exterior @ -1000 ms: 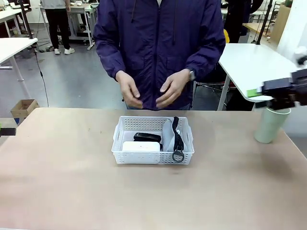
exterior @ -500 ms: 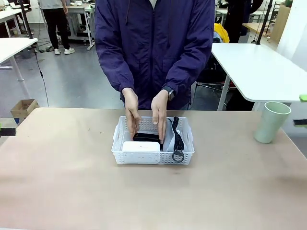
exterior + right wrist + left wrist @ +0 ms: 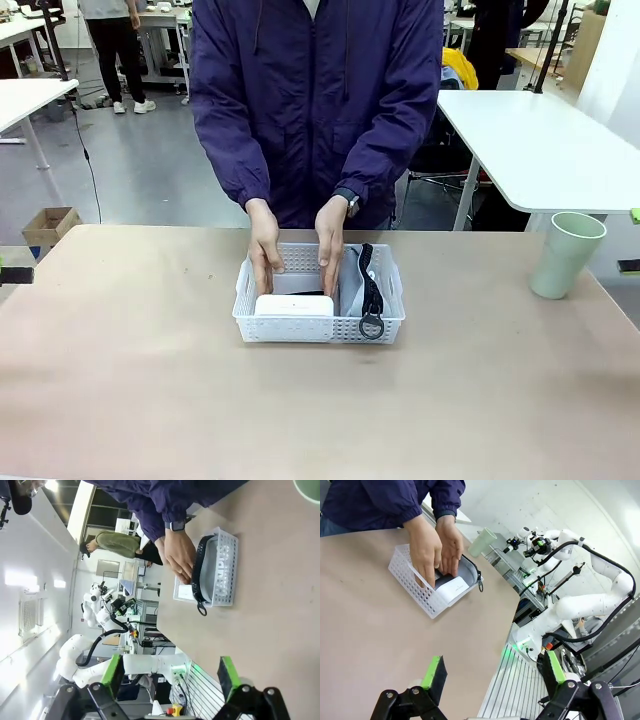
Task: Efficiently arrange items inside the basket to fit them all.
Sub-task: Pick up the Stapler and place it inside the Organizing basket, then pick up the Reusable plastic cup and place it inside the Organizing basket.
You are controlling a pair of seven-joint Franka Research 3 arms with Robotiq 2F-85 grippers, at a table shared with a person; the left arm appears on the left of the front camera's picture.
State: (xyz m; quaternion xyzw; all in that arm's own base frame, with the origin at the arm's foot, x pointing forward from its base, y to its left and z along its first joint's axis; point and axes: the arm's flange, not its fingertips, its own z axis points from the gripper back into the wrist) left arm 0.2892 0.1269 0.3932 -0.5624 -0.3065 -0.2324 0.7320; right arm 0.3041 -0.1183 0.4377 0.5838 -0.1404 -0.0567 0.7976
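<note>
Reaching hands [image 3: 265,262] into white basket [image 3: 320,330] mid-tabletop [image 3: 150,380], behind white box [image 3: 294,305], beside grey pouch [image 3: 352,285]; pale green cup [image 3: 565,255] well apart outside; left gripper [image 3: 493,666], right gripper [image 3: 170,674] fingers spread, empty.

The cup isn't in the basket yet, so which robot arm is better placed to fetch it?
Right, probably. The pale green cup stands at the right end of the table, on that arm's side, and the right gripper is open. The person's hands are in the basket, so it should wait.
</note>
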